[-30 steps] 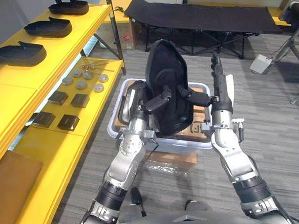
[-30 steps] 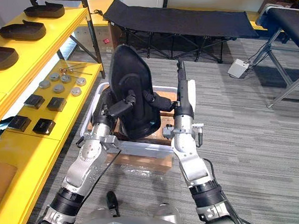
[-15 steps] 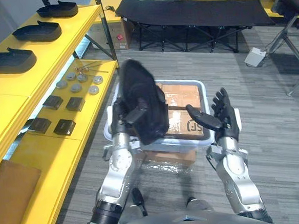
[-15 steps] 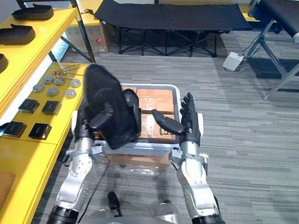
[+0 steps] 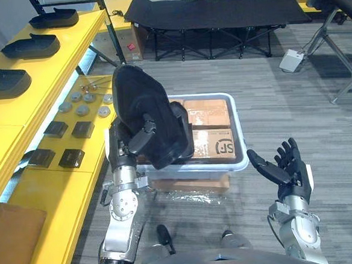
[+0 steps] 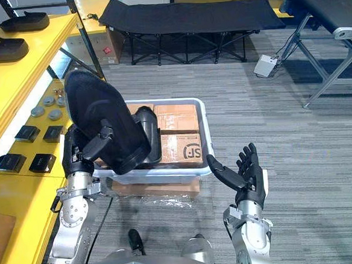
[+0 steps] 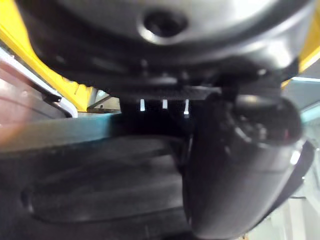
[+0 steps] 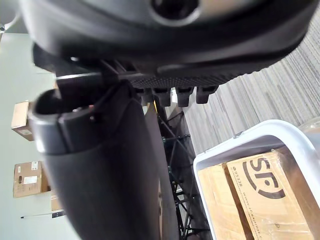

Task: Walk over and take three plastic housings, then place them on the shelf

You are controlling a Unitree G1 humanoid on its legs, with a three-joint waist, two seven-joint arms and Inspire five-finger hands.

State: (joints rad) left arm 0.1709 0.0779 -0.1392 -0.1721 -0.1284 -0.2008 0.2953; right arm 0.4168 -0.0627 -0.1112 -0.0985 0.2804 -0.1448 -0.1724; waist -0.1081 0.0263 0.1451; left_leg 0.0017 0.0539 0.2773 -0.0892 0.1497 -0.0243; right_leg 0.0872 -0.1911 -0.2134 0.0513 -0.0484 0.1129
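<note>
Plastic housing (image 5: 144, 110), black, is gripped in my left hand (image 5: 141, 134) above the white bin (image 5: 239, 141), my right hand (image 5: 287, 171) spread empty beside it; pickup looks done, so next I must turn toward the yellow shelf (image 5: 65, 58)

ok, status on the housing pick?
Left hand shut on housing, raised over bin. Right hand open, empty, beside bin. Shelf on the left, no obstacle seen.

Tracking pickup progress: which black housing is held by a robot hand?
The upright housing over the white bin, gripped by the left robot hand; three others lie flat on the yellow shelf.
</note>
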